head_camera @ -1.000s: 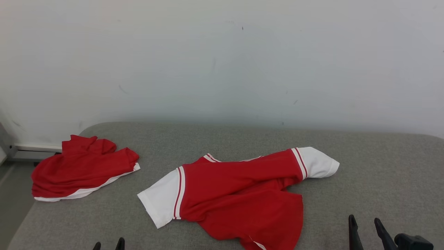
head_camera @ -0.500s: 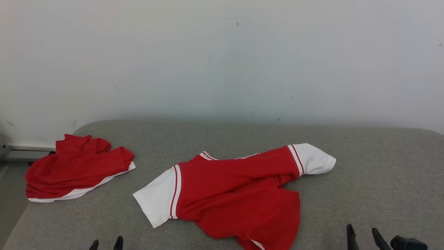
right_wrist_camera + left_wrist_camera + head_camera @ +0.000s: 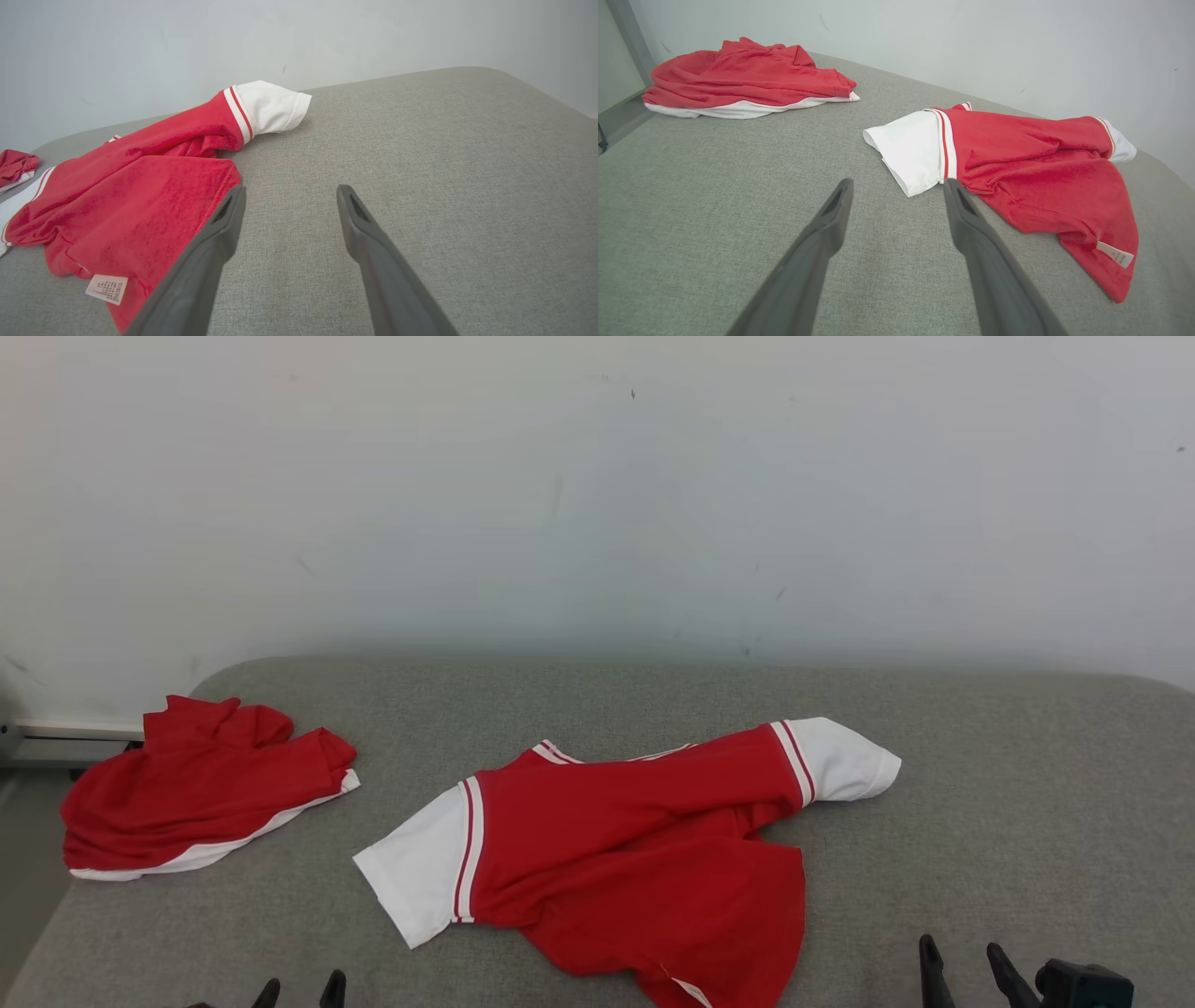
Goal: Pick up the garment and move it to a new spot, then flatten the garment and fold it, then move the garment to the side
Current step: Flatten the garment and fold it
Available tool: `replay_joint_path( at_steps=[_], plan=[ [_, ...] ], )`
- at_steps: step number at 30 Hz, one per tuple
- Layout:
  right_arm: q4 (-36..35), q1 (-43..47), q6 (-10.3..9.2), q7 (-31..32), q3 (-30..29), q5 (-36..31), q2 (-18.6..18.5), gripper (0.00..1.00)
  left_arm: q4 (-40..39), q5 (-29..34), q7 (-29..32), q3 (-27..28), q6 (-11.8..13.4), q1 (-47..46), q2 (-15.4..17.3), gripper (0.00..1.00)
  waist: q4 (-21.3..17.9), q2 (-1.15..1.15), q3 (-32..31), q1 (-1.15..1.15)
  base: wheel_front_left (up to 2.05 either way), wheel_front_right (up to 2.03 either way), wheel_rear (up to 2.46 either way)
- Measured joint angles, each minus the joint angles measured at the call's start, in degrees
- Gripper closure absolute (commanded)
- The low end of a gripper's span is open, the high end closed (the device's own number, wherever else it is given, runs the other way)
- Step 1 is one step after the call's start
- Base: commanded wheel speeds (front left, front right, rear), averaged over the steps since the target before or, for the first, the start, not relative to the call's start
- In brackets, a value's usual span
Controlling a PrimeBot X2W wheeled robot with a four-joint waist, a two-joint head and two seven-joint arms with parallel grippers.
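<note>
"What did the left wrist camera see?"

"The left gripper (image 3: 897, 183). Its two dark fingers (image 3: 822, 242) were spread wide with nothing between them, over a grey pad (image 3: 691, 200)."

"And the shirt (image 3: 1031, 158)?"

"It lay crumpled ahead and to the right, red, on the pad. Its near white sleeve (image 3: 910, 149) lay flat, its edge lining up with the right fingertip. The far sleeve (image 3: 1121, 145) sat close to the wall (image 3: 971, 42). A tag (image 3: 1115, 254) showed at the hem, lower right."

"Anything else?"

"A second red heap (image 3: 747, 79) with a white edge lay at the upper left, well apart from the shirt."
</note>
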Motion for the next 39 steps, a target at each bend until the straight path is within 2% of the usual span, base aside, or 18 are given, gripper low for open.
replay_joint_path(
  at_steps=[7,11,21,29,34,39],
  plan=[
    [-0.6,-0.1,0.1,2.5,3.0,-0.7,0.0,0.0,-0.9,1.8,3.4,-2.2,0.0,-1.0,1.2,0.0,0.1,0.0,1.1,0.0,0.0,0.0,0.0],
    [-0.5,-0.3,0.94,5.1,6.3,-1.5,0.0,0.0,-0.7,2.4,5.8,-2.7,-0.2,-4.3,2.4,0.0,0.2,0.0,2.1,0.0,0.0,0.0,0.0],
    [0.8,-2.8,2.44,11.1,15.4,-3.5,-0.1,0.0,4.6,4.4,12.1,-4.9,-3.7,-17.7,3.2,0.0,0.1,0.0,5.7,0.0,0.0,0.0,0.0],
    [1.6,-6.1,1.59,14.6,21.6,-3.4,-0.2,0.0,10.9,5.7,16.1,-8.2,-7.9,-27.6,1.9,0.0,-0.8,0.0,9.4,0.0,0.0,0.0,0.0],
    [2.7,-8.7,1.05,16.1,23.0,-3.4,-0.3,0.0,15.7,6.6,18.0,-9.6,-10.3,-32.8,1.4,0.0,-1.7,0.0,11.8,0.01,0.0,0.0,0.0],
    [3.6,-10.2,0.86,17.3,24.1,-3.5,-0.3,0.0,21.8,7.6,19.2,-10.6,-11.3,-36.1,0.0,0.0,-2.8,0.0,13.8,0.01,0.0,0.0,0.0]
  ],
)
